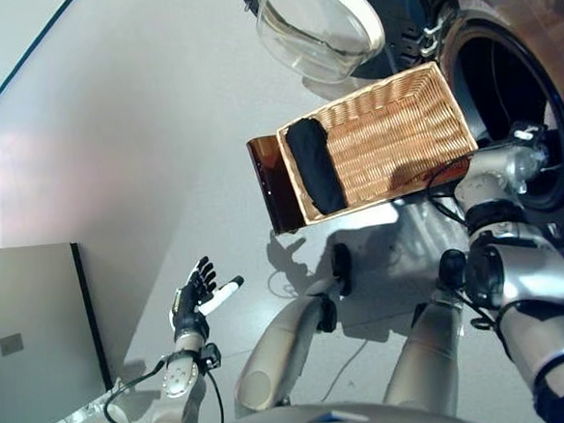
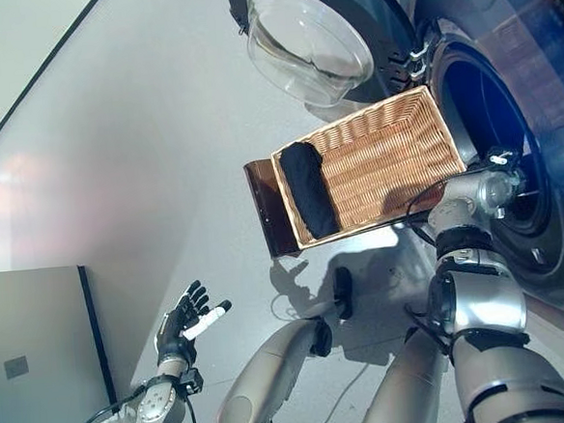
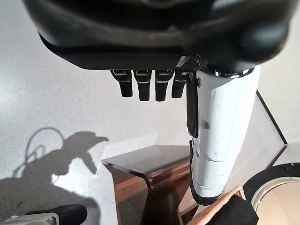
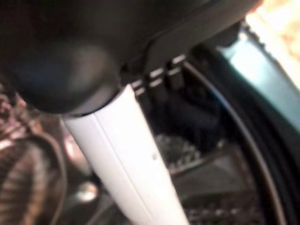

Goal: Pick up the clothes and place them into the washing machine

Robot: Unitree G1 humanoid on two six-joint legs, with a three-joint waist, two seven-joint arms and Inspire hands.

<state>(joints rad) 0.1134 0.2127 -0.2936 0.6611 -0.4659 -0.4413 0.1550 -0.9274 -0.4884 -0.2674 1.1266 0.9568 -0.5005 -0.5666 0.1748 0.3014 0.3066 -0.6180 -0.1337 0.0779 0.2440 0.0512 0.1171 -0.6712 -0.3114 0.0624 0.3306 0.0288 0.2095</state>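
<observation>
The left robot hand point(image 1: 193, 297) hangs nearest, fingers straight and apart, idle over the floor point(image 1: 160, 133). The right robot hand point(image 4: 154, 89) reaches inside the washing machine point(image 1: 506, 89) drum; whether it grips cloth cannot be told. To finish well, it should likely release over the basket, clear of the door point(image 1: 327, 20). One dark garment point(image 1: 314, 164) lies in the one wicker basket point(image 1: 402, 130).
</observation>
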